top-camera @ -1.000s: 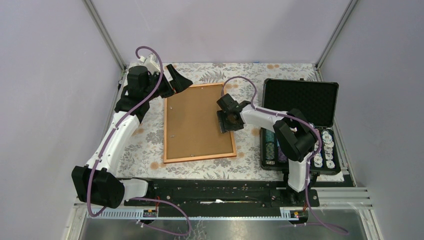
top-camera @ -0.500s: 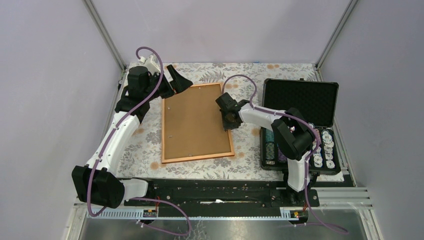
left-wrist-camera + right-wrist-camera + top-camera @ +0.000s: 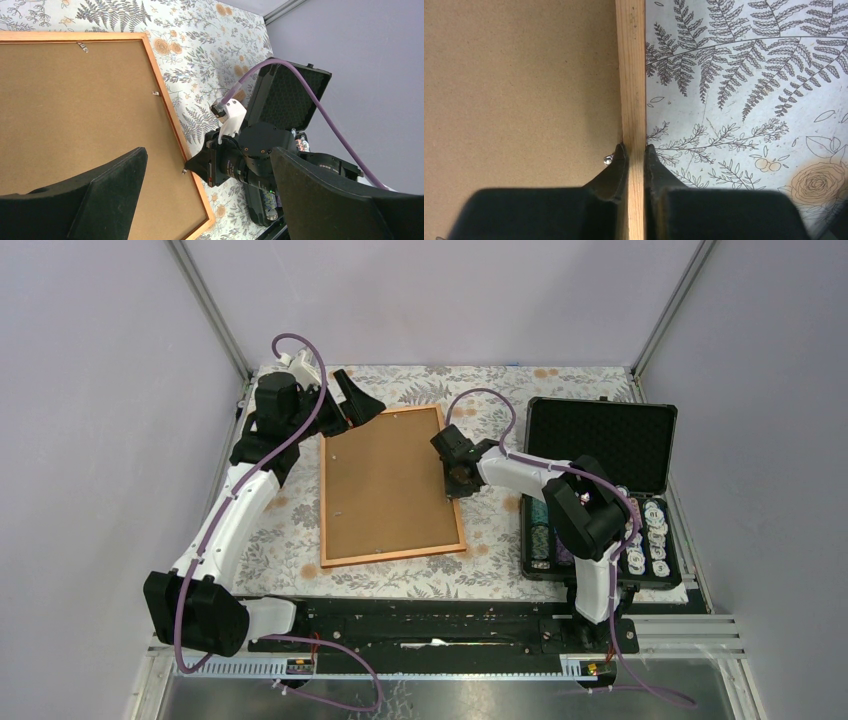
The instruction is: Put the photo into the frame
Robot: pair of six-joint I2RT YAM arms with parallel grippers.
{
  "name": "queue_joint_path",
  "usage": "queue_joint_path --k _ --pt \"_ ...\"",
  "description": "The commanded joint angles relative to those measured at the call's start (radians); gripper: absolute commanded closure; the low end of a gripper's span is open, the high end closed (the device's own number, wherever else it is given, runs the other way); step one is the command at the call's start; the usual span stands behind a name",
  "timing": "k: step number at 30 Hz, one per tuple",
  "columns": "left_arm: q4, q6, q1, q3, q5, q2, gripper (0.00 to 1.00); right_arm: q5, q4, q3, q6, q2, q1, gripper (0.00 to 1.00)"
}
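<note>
The frame (image 3: 395,556) lies back side up on the floral cloth, with the brown backing board (image 3: 385,485) filling it. The photo is hidden from view. My right gripper (image 3: 457,480) is shut on the frame's right rail (image 3: 633,75); in the right wrist view its fingertips (image 3: 636,149) pinch the wooden strip from both sides. A small metal clip (image 3: 608,160) sits beside the inner finger. My left gripper (image 3: 355,400) hangs open above the frame's far left corner, touching nothing. The left wrist view shows its wide-apart fingers (image 3: 206,155) and the frame (image 3: 165,100) below.
An open black case (image 3: 600,440) holding chips (image 3: 650,530) stands on the right of the table, close to the right arm. The enclosure's walls and metal posts close in the left, right and far sides.
My right gripper was already astride the frame's right rail and has closed on it. The frame has shifted slightly left. The left arm has stayed still.
</note>
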State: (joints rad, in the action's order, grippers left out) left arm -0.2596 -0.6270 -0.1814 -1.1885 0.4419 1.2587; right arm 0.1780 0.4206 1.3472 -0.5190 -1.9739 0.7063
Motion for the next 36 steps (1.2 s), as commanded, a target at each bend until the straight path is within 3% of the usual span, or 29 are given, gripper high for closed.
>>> queue_joint_path --k 1,2,5,10,14,15,18,25,31,36 --pt "0.058 0.0 0.0 -0.002 0.015 -0.012 0.01 0.009 0.019 0.029 0.028 -0.011 0.01 0.74" --pt "0.057 0.001 0.0 -0.002 0.015 -0.012 0.01 0.009 0.027 0.039 0.04 -0.002 0.01 0.62" --pt "0.058 0.003 0.0 -0.003 0.014 -0.012 0.01 0.002 0.058 0.062 0.076 0.029 0.01 0.4" --pt "0.057 0.0 0.0 -0.002 0.017 -0.012 0.01 -0.04 0.09 0.02 0.103 0.088 0.018 0.28" --pt "0.057 -0.001 0.0 -0.002 0.018 -0.011 0.01 -0.016 0.133 -0.015 0.129 0.095 0.062 0.28" --pt "0.058 -0.002 0.0 -0.002 0.019 -0.01 0.01 0.002 0.14 -0.024 0.134 0.097 0.072 0.3" --pt "0.059 -0.004 0.0 -0.001 0.022 -0.007 0.01 0.039 0.144 -0.044 0.138 0.102 0.078 0.55" --pt "0.06 -0.003 -0.001 -0.001 0.019 -0.004 0.01 0.102 0.14 0.006 0.2 0.034 0.072 0.62" --pt "0.06 0.0 -0.002 -0.002 0.017 -0.001 0.01 0.1 0.136 0.018 0.295 0.0 0.026 0.93" --pt "0.06 -0.002 0.0 -0.001 0.021 0.002 0.01 0.097 0.071 -0.018 0.485 0.016 -0.044 1.0"
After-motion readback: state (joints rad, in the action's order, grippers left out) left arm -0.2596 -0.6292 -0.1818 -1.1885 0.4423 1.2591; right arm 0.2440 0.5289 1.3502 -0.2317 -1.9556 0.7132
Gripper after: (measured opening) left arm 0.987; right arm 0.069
